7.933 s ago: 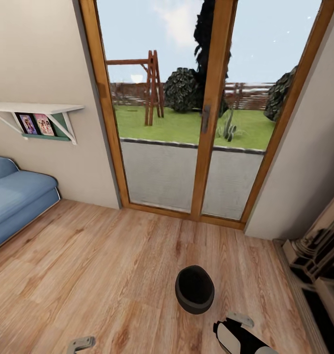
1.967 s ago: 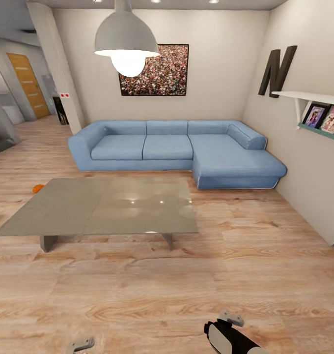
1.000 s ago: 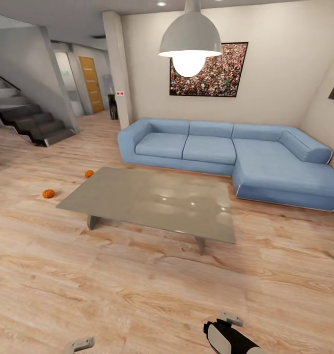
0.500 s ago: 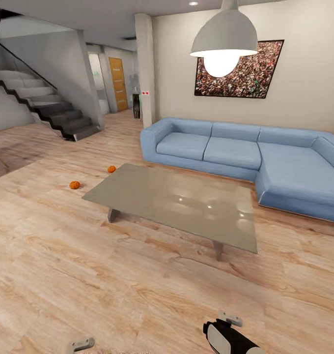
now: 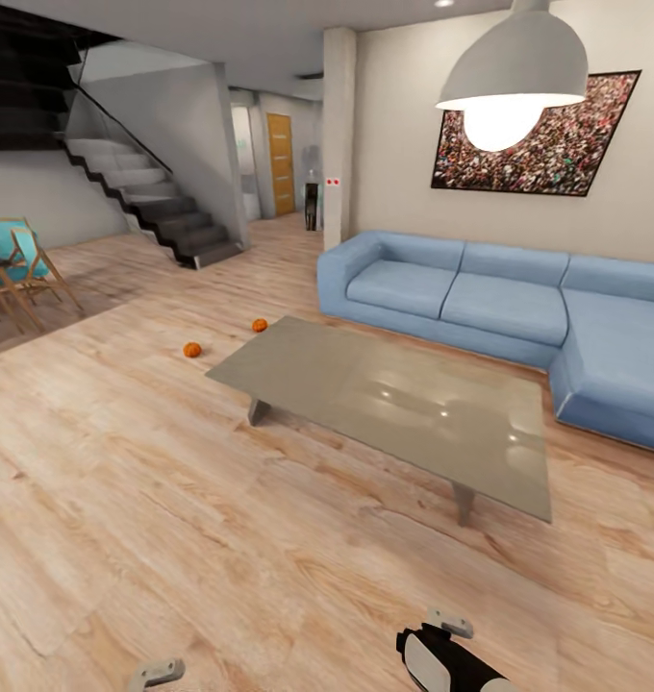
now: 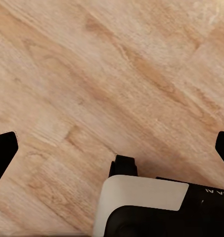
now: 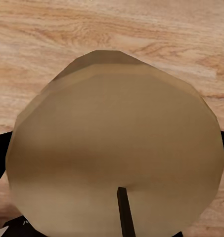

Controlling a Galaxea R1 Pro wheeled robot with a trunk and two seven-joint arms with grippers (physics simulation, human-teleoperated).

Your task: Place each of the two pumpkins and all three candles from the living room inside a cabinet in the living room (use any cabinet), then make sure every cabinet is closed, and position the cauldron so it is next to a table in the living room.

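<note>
1. Looking from the head view, two pumpkins (image 5: 191, 349) (image 5: 260, 325) lay on the wood floor (image 5: 173, 500) off the table (image 5: 385, 404)'s far corner, apart from it.
2. Left wrist view: left gripper (image 6: 112, 148) spread wide, empty, above floor.
3. Right wrist view: right gripper (image 7: 112, 197) clamped round an off-white candle (image 7: 116, 148).

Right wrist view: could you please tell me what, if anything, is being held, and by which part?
A candle, wick end facing the camera, sits between the fingers of the right gripper, apparently gripped by its round side.
</note>
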